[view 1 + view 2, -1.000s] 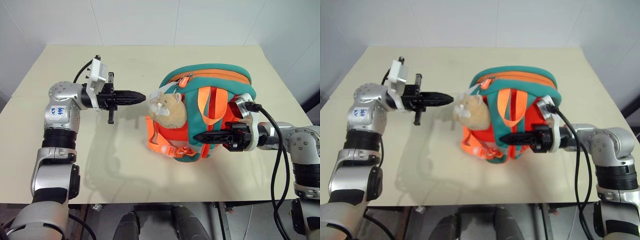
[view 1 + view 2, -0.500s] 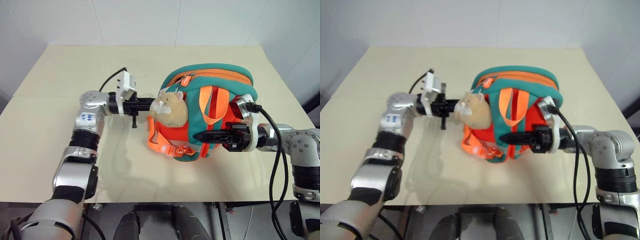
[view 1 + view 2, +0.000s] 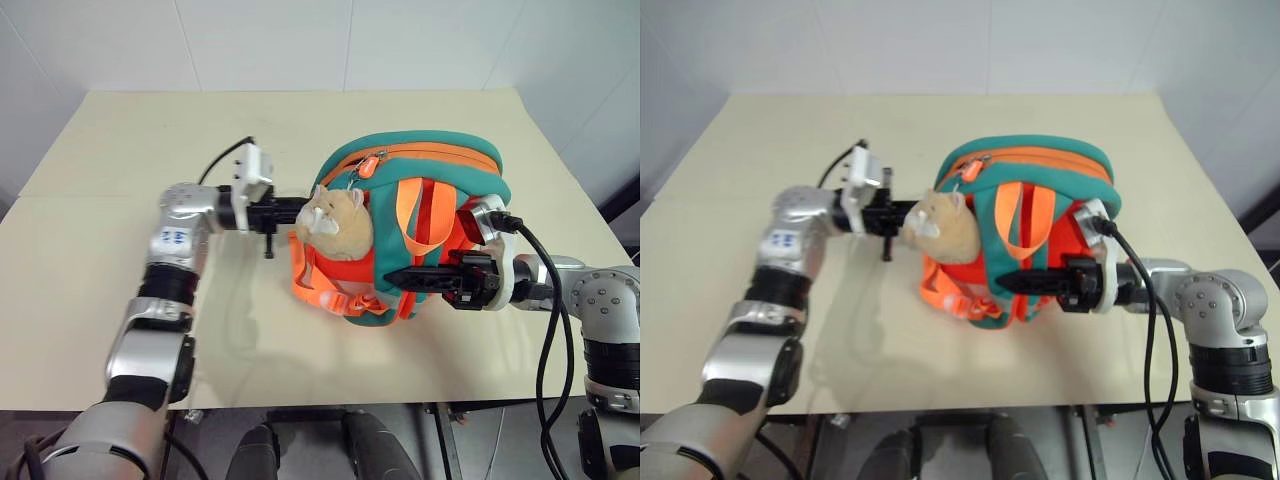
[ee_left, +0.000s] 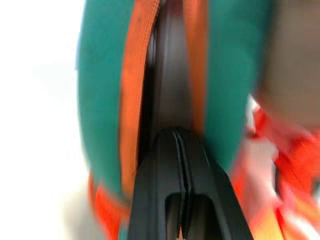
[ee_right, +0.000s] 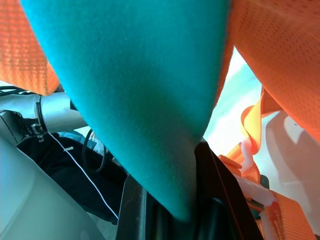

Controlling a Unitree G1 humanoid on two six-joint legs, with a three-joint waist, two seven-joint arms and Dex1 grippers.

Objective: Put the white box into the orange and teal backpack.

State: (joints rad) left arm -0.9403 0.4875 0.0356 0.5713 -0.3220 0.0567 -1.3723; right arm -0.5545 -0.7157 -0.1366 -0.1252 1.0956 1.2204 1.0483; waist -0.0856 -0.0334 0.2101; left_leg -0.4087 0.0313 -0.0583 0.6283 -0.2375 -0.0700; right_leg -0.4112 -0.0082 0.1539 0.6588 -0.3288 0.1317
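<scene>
Fingers pressed together on the left gripper (image 4: 181, 145), empty, nosing at the backpack (image 3: 440, 175) zipper seam behind the plush charm (image 3: 338, 222). Right gripper (image 3: 400, 277) pinches a teal strap (image 5: 140, 90). Backpack sits mid-table (image 3: 120, 130), unzipped. Box presumably inside; bag still open.

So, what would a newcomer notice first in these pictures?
The orange and teal backpack stands right of the middle of the beige table, with a beige plush charm on its left side. The left gripper reaches in behind the charm; the right gripper is shut on a teal strap.
</scene>
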